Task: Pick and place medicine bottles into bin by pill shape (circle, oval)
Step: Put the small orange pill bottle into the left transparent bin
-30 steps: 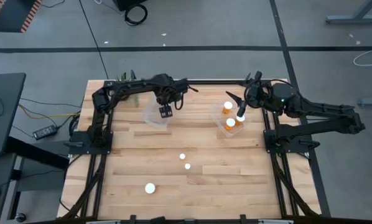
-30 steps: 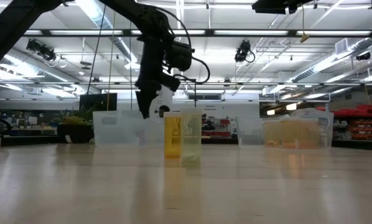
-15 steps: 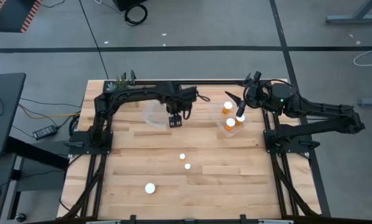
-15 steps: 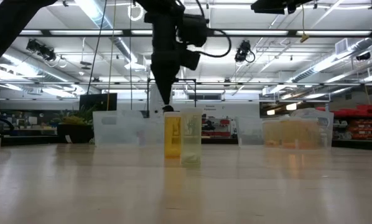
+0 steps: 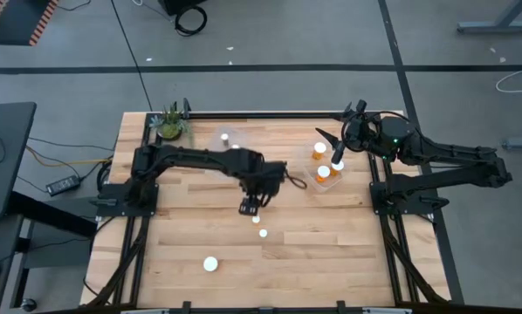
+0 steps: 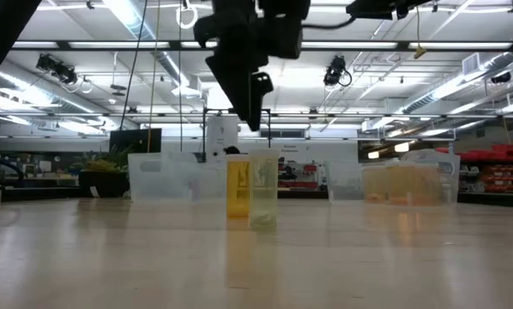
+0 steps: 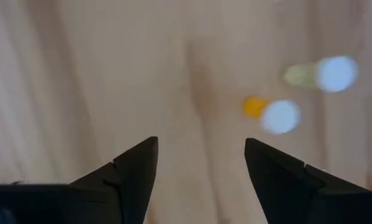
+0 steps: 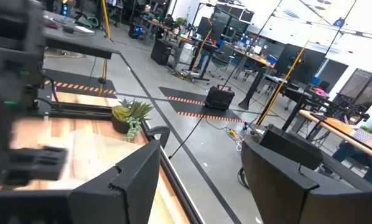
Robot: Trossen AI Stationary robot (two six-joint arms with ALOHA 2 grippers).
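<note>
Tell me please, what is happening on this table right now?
A two-armed robot is sorting medicine bottles into clear bins. The left gripper, open and empty, hangs above the table's middle, near two small bottles standing there. A third bottle stands nearer the front edge. The right gripper waits over the right bin, which already holds orange bottles.

The bench (image 5: 331, 253) is light brown wood with pale and darker stripes. Both arms are black. The left tool (image 5: 250, 208) is black too. On the bench, at about 6 o'clock from that tool, sit two bottles with white caps (image 5: 263, 233). One bottle (image 6: 238, 184) is orange-yellow, and the one beside it (image 6: 263, 190) is pale and see-through. At 3 o'clock, a clear bin (image 5: 311, 181) holds orange bottles with white caps (image 5: 323, 173). The little plant (image 5: 169, 126) at 11 o'clock is green.
</note>
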